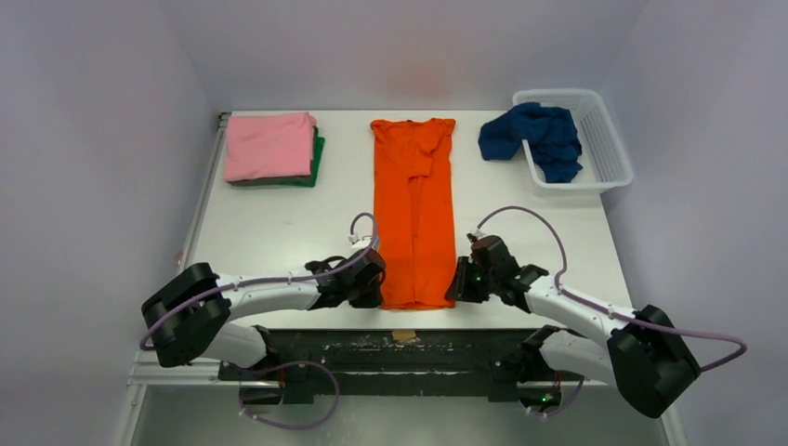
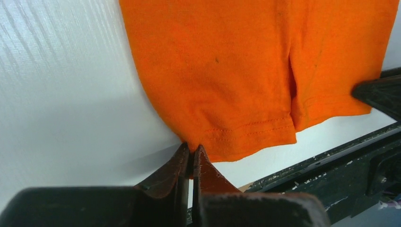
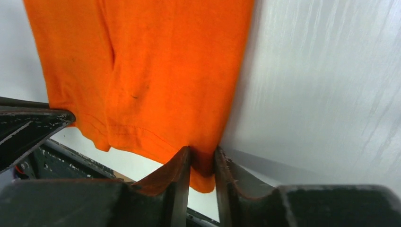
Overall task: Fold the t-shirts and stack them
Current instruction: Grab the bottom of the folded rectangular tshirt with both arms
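The orange t-shirt (image 1: pixel 413 209) lies in a long narrow strip down the middle of the table, sleeves folded in, hem at the near edge. My left gripper (image 1: pixel 376 283) is shut on the hem's left corner; the left wrist view shows the orange t-shirt (image 2: pixel 246 66) pinched at my left gripper (image 2: pixel 191 152). My right gripper (image 1: pixel 455 283) is closing on the right corner; the right wrist view shows the orange t-shirt (image 3: pixel 156 71) between the jaws of my right gripper (image 3: pixel 202 156). A folded pink t-shirt (image 1: pixel 269 146) lies on a dark green t-shirt (image 1: pixel 317 156) at the back left. A navy t-shirt (image 1: pixel 534 137) hangs over the basket's side.
The white mesh basket (image 1: pixel 604 139) stands at the back right. The table's near edge and the dark mounting rail (image 1: pixel 400 348) run just on my side of the grippers. The table (image 1: pixel 279 232) is bare white on either side of the orange strip.
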Controlling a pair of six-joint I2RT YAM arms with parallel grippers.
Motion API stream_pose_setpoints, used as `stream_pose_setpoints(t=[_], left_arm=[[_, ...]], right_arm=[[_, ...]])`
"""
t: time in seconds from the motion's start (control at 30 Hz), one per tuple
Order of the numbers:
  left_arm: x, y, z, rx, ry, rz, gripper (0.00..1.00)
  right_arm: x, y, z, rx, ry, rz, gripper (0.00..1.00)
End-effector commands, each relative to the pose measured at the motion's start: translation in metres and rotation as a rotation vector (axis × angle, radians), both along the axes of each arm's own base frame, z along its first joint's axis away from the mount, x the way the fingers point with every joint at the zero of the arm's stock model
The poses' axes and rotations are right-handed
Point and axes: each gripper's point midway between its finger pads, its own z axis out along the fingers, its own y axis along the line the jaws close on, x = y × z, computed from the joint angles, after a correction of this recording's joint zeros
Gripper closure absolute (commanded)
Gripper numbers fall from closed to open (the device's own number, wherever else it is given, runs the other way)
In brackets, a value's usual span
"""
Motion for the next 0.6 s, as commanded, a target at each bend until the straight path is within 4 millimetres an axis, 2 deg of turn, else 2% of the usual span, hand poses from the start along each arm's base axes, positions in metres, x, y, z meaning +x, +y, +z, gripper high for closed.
stream_pose_setpoints(t=[0.0, 0.03, 0.07, 0.23, 0.33, 0.47, 0.57], left_arm=[[-0.012, 0.013, -0.019, 0.056, 0.062, -0.003, 1.0], [-0.015, 0.014, -0.019, 0.052, 0.069, -0.008, 1.0], [-0.02, 0.015, -0.019, 0.048, 0.078, -0.017, 1.0], [-0.053, 0.015, -0.013, -0.037, 0.101, -0.097, 1.0], [-0.062, 0.009, 0.001, -0.097, 0.089, -0.154, 1.0], [-0.05, -0.002, 0.033, -0.128, 0.009, -0.189, 1.0], [-0.026, -0.011, 0.059, -0.119, -0.078, -0.188, 1.0]], right_arm=[[-0.028, -0.003, -0.023, -0.02, 0.118, 0.047, 0.89], [-0.03, 0.0, -0.023, -0.006, 0.124, 0.057, 0.98], [-0.033, 0.001, -0.021, 0.007, 0.124, 0.068, 1.0], [-0.053, -0.007, -0.008, 0.01, 0.132, 0.106, 1.0], [-0.064, 0.001, 0.008, 0.092, 0.13, 0.152, 1.0], [-0.045, 0.006, 0.031, 0.123, 0.029, 0.119, 1.0], [-0.017, 0.008, 0.046, 0.102, -0.055, 0.045, 1.0]])
